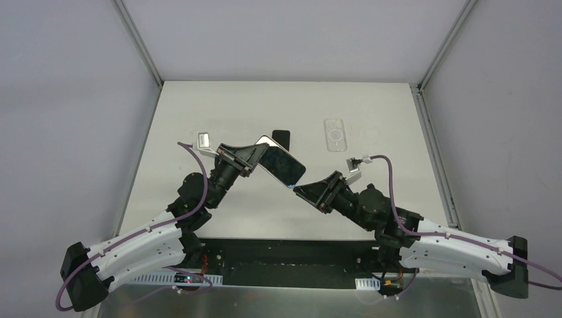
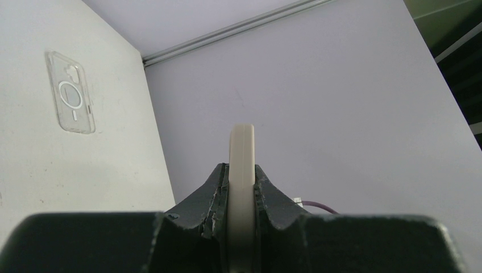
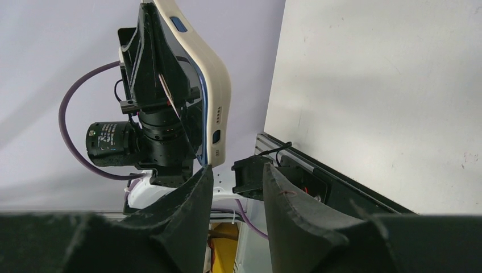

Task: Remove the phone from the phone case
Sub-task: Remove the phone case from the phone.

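Note:
A phone with a dark screen (image 1: pixel 285 165) sits in a cream case (image 1: pixel 266 140). My left gripper (image 1: pixel 255 159) is shut on it and holds it tilted above the middle of the table. In the left wrist view the case (image 2: pixel 241 153) shows edge-on, clamped between the fingers of the left gripper (image 2: pixel 241 176). My right gripper (image 1: pixel 299 190) is open and empty, just below the phone's lower right corner. In the right wrist view the cased phone (image 3: pixel 213 96) hangs just above the left fingertip (image 3: pixel 202 176) of the right gripper (image 3: pixel 236 173); contact cannot be told.
A clear phone case (image 1: pixel 335 134) lies flat at the back right of the table (image 1: pixel 219 106), also in the left wrist view (image 2: pixel 71 94). A small black rectangle (image 1: pixel 282 136) lies behind the held phone. Grey walls enclose the table; a black rail (image 1: pixel 298 255) runs along the near edge.

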### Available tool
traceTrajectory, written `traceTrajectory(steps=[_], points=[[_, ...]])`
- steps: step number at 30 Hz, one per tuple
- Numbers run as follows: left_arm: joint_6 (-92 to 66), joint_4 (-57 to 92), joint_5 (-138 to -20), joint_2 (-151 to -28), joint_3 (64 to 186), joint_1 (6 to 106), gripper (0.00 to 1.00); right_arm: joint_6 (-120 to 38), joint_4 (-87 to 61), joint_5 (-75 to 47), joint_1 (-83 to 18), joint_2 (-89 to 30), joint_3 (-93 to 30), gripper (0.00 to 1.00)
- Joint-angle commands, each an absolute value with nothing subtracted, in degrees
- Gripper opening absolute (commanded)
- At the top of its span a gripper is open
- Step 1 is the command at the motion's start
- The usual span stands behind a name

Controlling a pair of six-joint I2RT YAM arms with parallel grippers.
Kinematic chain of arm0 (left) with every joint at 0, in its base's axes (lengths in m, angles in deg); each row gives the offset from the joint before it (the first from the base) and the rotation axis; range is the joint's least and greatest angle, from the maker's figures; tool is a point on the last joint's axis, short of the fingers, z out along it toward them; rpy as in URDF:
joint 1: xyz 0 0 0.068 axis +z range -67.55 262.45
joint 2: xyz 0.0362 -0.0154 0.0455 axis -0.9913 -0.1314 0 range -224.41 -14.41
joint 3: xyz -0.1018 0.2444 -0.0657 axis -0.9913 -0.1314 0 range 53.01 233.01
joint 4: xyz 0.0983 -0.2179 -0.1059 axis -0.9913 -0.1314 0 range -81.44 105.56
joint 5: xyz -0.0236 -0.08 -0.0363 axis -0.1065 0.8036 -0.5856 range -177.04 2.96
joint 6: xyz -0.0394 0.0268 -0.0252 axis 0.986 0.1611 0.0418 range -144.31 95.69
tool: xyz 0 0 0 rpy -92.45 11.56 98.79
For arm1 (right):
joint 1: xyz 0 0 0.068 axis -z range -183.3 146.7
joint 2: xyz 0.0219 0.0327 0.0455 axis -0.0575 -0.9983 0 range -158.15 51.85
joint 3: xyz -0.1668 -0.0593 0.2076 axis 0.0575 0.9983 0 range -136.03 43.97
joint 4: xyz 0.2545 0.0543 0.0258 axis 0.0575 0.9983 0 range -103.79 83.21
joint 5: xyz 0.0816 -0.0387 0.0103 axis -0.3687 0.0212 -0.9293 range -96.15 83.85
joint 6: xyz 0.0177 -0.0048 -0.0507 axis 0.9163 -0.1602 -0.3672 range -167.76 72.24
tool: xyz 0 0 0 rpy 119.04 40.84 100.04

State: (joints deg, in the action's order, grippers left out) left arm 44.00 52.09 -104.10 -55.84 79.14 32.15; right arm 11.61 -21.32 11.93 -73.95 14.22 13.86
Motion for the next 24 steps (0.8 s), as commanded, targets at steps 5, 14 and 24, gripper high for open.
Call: traceTrajectory(steps=[5,14,24], points=[[45.10,57.90,-103.18,-54.07,82.54,31.14,0.00,12.67,-24.02,13.42,-73.88,13.22,13.38,0.40],[45.12,57.88,-102.16,-53.47,83.67,30.69,0.00,14.73,-23.94,14.37,-73.07,12.20,14.75,0.39],[45.31,57.92,-101.43,-53.45,84.85,29.51,0.00,18.06,-23.98,12.42,-70.95,10.23,15.14,0.39]])
